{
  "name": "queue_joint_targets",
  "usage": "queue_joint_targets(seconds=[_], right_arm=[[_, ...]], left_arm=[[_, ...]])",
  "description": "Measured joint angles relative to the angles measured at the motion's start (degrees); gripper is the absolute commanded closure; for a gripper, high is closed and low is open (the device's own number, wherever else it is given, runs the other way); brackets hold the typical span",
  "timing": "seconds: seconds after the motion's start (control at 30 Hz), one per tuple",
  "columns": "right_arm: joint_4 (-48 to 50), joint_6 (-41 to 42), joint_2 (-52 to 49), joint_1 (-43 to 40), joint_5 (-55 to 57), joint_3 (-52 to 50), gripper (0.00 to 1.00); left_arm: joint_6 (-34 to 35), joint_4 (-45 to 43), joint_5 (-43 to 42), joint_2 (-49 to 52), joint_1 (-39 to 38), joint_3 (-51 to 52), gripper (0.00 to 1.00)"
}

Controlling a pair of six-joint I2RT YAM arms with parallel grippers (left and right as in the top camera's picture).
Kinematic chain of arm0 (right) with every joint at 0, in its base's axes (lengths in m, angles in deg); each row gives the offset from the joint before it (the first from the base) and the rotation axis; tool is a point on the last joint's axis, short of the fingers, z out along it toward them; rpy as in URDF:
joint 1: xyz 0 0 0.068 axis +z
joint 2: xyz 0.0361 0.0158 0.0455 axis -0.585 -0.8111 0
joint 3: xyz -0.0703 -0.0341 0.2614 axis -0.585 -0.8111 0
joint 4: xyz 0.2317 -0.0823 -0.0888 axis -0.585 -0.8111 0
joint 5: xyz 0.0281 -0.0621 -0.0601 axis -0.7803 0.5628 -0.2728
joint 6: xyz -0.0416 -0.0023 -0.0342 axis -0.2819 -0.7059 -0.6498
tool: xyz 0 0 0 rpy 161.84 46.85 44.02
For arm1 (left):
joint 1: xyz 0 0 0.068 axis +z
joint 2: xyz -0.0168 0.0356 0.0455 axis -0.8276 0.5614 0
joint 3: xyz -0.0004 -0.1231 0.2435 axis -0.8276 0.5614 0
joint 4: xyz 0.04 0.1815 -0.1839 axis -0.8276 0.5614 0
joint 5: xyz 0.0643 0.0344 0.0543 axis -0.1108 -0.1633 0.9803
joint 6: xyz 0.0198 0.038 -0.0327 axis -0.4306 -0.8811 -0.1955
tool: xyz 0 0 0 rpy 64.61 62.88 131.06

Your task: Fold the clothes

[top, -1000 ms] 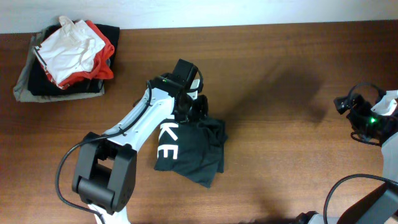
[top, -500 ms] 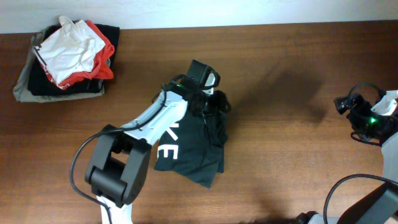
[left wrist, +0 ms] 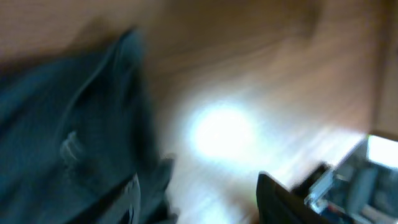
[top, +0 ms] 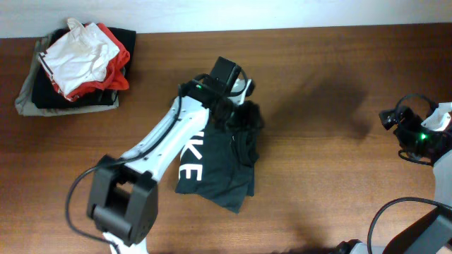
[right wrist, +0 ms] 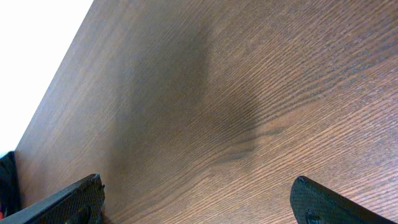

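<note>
overhead: black T-shirt (top: 219, 169) bunched in the middle of the table (top: 318, 70), white letters (top: 188, 171) up, left gripper (top: 239, 116) over its far edge | left wrist: blurred; dark cloth at left, fingers (left wrist: 280, 199) look apart, bare wood between | right wrist: right gripper (right wrist: 198, 199) spread wide over bare wood

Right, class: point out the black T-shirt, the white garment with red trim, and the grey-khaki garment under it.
black T-shirt (top: 224, 173): overhead view, dark fabric right of the white letters.
white garment with red trim (top: 79, 51): overhead view, its white middle.
grey-khaki garment (top: 24, 97): overhead view, its exposed left edge.
</note>
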Motion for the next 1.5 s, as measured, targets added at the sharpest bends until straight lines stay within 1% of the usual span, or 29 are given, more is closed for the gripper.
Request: queue_joint_targets(seconds=[0.07, 0.33, 0.47, 0.63, 0.77, 1.07, 1.17, 1.27, 1.3, 1.33, 1.5], right_arm=[[0.0, -0.04, -0.02, 0.0, 0.0, 0.0, 0.01], [0.0, -0.02, 0.0, 0.0, 0.0, 0.0, 0.01], [-0.02, 0.0, 0.0, 0.0, 0.0, 0.0, 0.01], [0.0, -0.04, 0.0, 0.0, 0.0, 0.0, 0.01], [0.0, -0.02, 0.0, 0.0, 0.0, 0.0, 0.01], [0.0, -0.02, 0.0, 0.0, 0.0, 0.0, 0.01], [0.0, -0.04, 0.0, 0.0, 0.0, 0.0, 0.01], [0.0, -0.04, 0.0, 0.0, 0.0, 0.0, 0.01], [-0.02, -0.02, 0.0, 0.0, 0.0, 0.0, 0.02], [0.0, -0.02, 0.0, 0.0, 0.0, 0.0, 0.01], [0.0, -0.02, 0.0, 0.0, 0.0, 0.0, 0.01]], left_arm=[[-0.37, 4.02, 3.41, -0.68, -0.02, 0.09, 0.4], [-0.72, 4.79, 9.73, 0.17, -3.63, 3.15, 0.4], [-0.7, 4.46, 10.78, 2.99, -3.8, 3.17, 0.4], [-0.68, 1.4, 11.21, 6.08, -3.87, 3.26, 0.41], [-0.7, 0.76, 11.21, 6.21, -4.42, 3.28, 0.41], [-0.7, 0.17, 11.69, 6.54, -8.35, 3.28, 0.42], [-0.61, 0.42, 11.72, 7.82, -8.35, 3.28, 0.54], [-0.48, 0.42, 12.07, 9.57, -8.31, 3.28, 0.84], [-0.68, 0.48, 12.24, 9.99, -8.31, 3.28, 0.93], [-0.79, 0.5, 12.35, 10.14, -8.31, 3.28, 0.98], [-1.33, 1.97, 12.48, 10.19, -8.31, 2.97, 0.98]])
